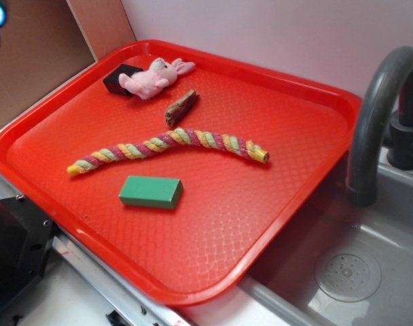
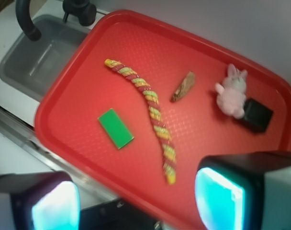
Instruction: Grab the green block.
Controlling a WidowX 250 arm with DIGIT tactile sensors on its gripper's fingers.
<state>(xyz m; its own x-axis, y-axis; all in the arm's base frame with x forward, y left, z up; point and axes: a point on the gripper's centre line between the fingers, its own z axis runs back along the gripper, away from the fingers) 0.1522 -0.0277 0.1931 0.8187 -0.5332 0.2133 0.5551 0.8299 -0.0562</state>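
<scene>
matte green block (image 1: 151, 191), braided rope (image 1: 169, 147), textured red tray (image 1: 261, 204)

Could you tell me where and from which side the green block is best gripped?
Likely from straight above, closing the gripper across the two long sides of the green block at mid-length. It lies flat on the red tray, narrow across, apart from the braided rope.

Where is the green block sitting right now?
In the exterior view the green block lies flat on the red tray, near its front edge, just in front of the braided rope and untouched.
</scene>
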